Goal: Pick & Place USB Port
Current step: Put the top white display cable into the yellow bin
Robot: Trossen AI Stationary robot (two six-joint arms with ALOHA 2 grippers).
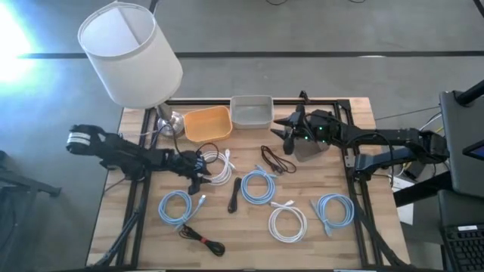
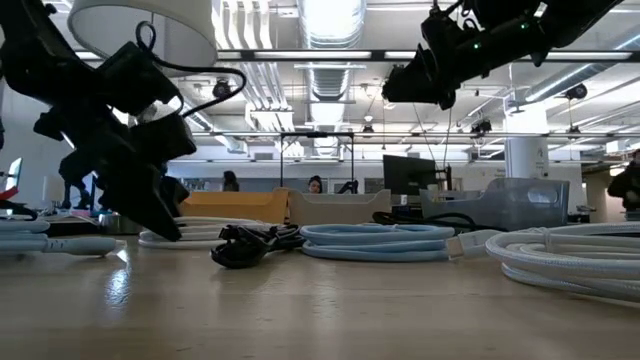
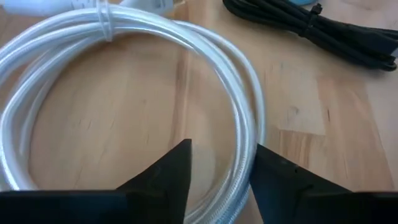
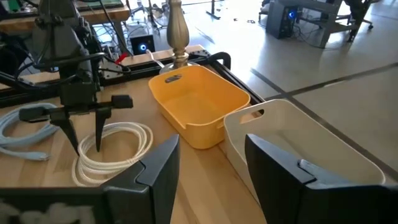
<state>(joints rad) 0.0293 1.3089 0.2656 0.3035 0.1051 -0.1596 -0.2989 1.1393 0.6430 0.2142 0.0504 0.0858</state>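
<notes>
The left pincer [image 1: 198,175] stands over a white cable coil [image 1: 217,168] on the counter [image 1: 249,234], its jaws partly open and straddling the coil's strands, nothing gripped yet. The cable looks light, limp and a little slick — best pinched where the loops bunch, or it may sag and unspool. The right pincer [image 1: 285,130] waits partly open and empty near the yellow bin [image 1: 206,123].
</notes>
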